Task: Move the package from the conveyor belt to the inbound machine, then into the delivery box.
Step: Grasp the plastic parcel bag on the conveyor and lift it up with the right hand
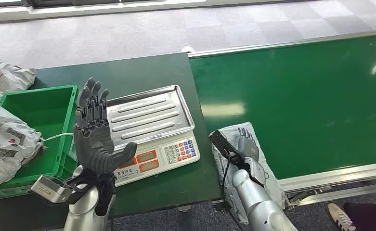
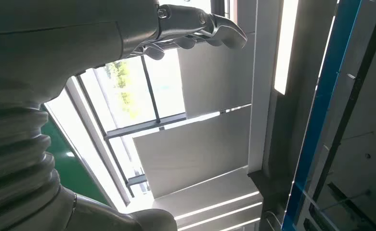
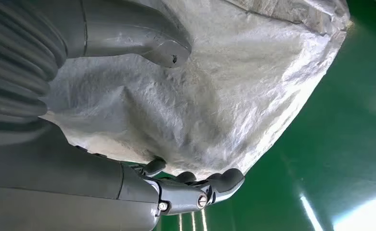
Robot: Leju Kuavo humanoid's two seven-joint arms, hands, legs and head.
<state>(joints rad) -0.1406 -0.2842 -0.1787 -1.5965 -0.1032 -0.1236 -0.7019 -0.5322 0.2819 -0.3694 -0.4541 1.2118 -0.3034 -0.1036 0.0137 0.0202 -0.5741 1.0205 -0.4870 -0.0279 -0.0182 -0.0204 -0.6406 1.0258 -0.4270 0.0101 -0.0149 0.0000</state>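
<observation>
Two silver arms are coming in from below in the head view. The left hand point(image 1: 95, 132) is standing raised with the palm turned up and forward, the fingers spread wide and straight, and it is holding nothing. In the left wrist view this hand point(image 2: 195, 26) is showing against a ceiling and a window, again with nothing between thumb and fingers.

Just behind and to the right of the left hand, a weighing scale point(image 1: 152, 126) is sitting on the dark green worktop point(image 1: 142, 72); its steel tray is bare and its keypad is facing the robot. On the other side of the left hand, a green box point(image 1: 41, 115) is resting on the worktop, and white printed bags point(image 1: 5, 139) are lying over the far edge of the box and beyond it.

The right hand point(image 1: 247, 144) is lying on the grey package point(image 1: 229, 144), which is sitting at the near edge of the green conveyor belt point(image 1: 301, 106), close to the worktop. In the right wrist view the right hand point(image 3: 166, 120) is open against the package point(image 3: 234, 91): the thumb is pressing on one face of the crinkled wrapping and the dark fingers point(image 3: 219, 183) are stretched out at its edge. The belt point(image 3: 340, 144) is showing just under the package, but I cannot tell whether the package is lifted or touching the belt.

A shoe point(image 1: 340, 217) of a person is standing on the floor, to the right of the right arm.
</observation>
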